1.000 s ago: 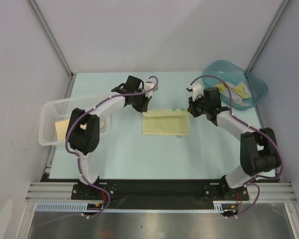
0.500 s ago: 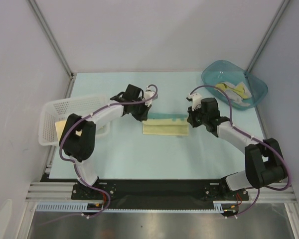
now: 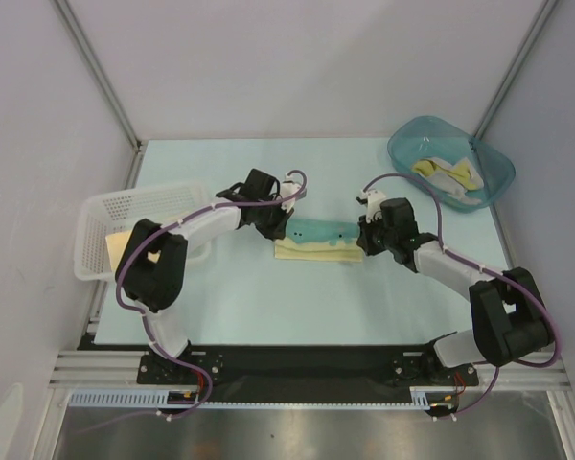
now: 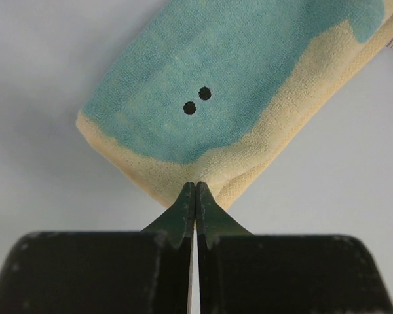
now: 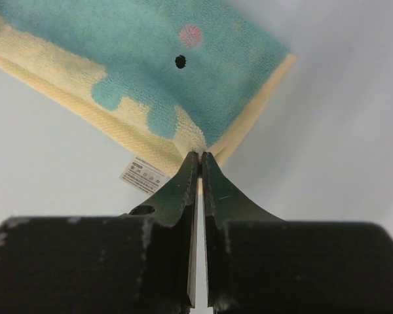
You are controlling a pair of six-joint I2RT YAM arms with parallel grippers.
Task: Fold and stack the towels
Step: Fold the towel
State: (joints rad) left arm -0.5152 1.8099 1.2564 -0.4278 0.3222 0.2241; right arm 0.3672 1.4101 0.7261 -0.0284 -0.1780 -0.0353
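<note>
Far towel (image 3: 316, 235) edge pulled forward; right wrist shows label (image 5: 143, 175).

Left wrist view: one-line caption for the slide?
Left gripper shut on the edge of the doubled-over teal and pale yellow towel.

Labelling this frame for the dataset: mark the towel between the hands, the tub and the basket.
Towel (image 3: 316, 233): top view, middle of its teal upper layer.
Tub (image 3: 410, 149): top view, bare left inside wall.
Basket (image 3: 149, 203): top view, bare mesh on the far side.
</note>
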